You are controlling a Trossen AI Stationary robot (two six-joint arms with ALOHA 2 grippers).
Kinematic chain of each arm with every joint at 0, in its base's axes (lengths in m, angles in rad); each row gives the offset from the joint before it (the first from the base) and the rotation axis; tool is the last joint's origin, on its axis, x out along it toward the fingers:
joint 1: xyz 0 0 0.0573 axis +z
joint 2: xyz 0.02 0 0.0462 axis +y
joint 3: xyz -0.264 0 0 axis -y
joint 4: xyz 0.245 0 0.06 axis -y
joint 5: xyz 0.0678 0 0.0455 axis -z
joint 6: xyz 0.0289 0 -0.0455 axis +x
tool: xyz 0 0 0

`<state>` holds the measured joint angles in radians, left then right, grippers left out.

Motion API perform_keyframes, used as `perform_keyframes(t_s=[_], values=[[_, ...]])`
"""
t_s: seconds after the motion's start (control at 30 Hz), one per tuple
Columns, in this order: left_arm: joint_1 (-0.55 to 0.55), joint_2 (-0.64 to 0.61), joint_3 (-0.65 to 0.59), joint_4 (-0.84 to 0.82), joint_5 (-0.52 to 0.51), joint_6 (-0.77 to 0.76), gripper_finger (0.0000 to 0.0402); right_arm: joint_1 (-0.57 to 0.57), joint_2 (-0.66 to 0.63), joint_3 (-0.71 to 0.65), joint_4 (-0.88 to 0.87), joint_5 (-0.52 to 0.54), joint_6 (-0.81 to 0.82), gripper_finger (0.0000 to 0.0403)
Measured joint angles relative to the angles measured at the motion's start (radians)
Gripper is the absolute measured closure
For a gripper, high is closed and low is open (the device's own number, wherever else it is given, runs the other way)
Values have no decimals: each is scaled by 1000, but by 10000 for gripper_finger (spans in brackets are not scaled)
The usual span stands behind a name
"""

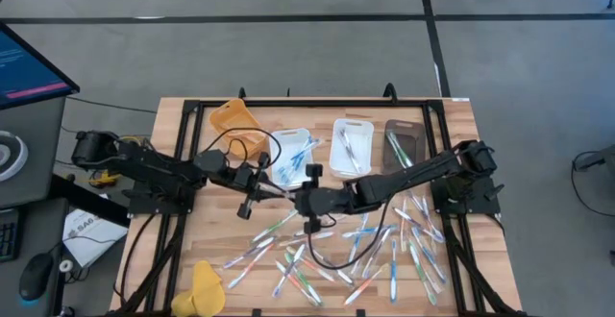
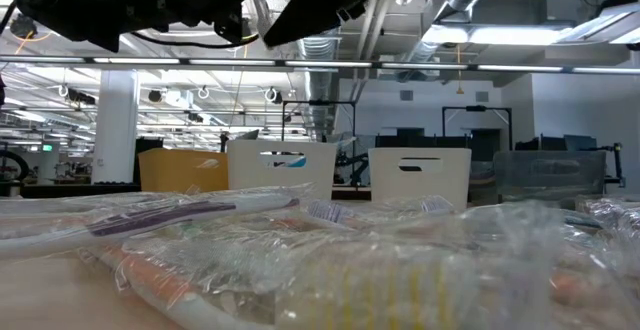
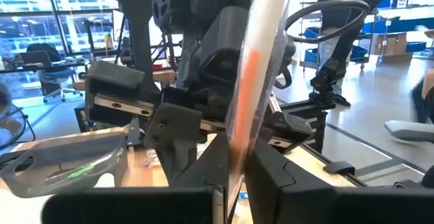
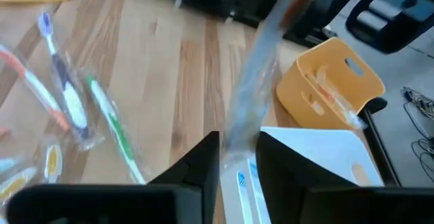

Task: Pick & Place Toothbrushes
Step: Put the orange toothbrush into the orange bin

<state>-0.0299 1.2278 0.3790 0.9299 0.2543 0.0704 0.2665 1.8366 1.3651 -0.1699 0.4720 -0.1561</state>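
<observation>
A wrapped toothbrush (image 3: 254,81) with orange accents is held in the air between my two grippers above the middle of the table (image 1: 173,115); it also shows in the high view (image 1: 277,192). My left gripper (image 3: 234,183) comes from the table's left and is shut on it. My right gripper (image 4: 237,163) comes from the right with its fingers a little apart, the same toothbrush (image 4: 247,95) standing in the gap. Many more wrapped toothbrushes (image 1: 365,250) lie loose on the near right of the table. My left gripper pinches the toothbrush's wrapped handle (image 3: 237,159) between its two fingers, which point level from the table's left and lie across it. The toothbrush stands steeply tilted above the fingers, clear of the table. My right gripper has the toothbrush's other stretch (image 4: 239,139) between its parted fingers; whether they touch it I cannot tell.
At the far side stand a yellow tray (image 1: 233,120), two white trays (image 1: 293,154) (image 1: 351,144) holding toothbrushes, and a dark clear tray (image 1: 404,144). Another yellow piece (image 1: 207,288) lies at the near left. A black frame (image 1: 288,103) borders the table.
</observation>
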Motion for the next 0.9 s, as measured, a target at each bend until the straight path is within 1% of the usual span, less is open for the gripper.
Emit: perform_keyframes(t_s=[0.1, 0.27, 0.37, 0.43, 0.57, 0.63, 0.73, 0.8, 0.9], values=[[0, 0, 0, -7, 0, 0, 385, 1, 0, 0, -42, 19, 17, 299], [0, -1, 0, -29, 0, 0, 385, 2, 0, -1, -157, 79, 101, 287], [0, -3, 0, -40, -1, -5, 385, 3, 0, -1, -274, 76, 194, 285], [0, -11, 0, -58, -24, -7, 385, 8, 0, -1, -369, 76, 263, 285], [4, -55, 1, -149, -155, -8, 385, 23, 0, -1, -575, 76, 378, 285], [9, -91, 1, -216, -240, -4, 385, 30, 0, -1, -625, 77, 418, 285], [22, -158, 1, -345, -386, 21, 382, 35, 0, -20, -584, 78, 426, 285], [34, -211, 1, -432, -485, 76, 382, 35, 0, -40, -539, 78, 401, 285], [43, -281, 20, -596, -693, 133, 385, 34, 0, -80, -458, 78, 353, 285]])
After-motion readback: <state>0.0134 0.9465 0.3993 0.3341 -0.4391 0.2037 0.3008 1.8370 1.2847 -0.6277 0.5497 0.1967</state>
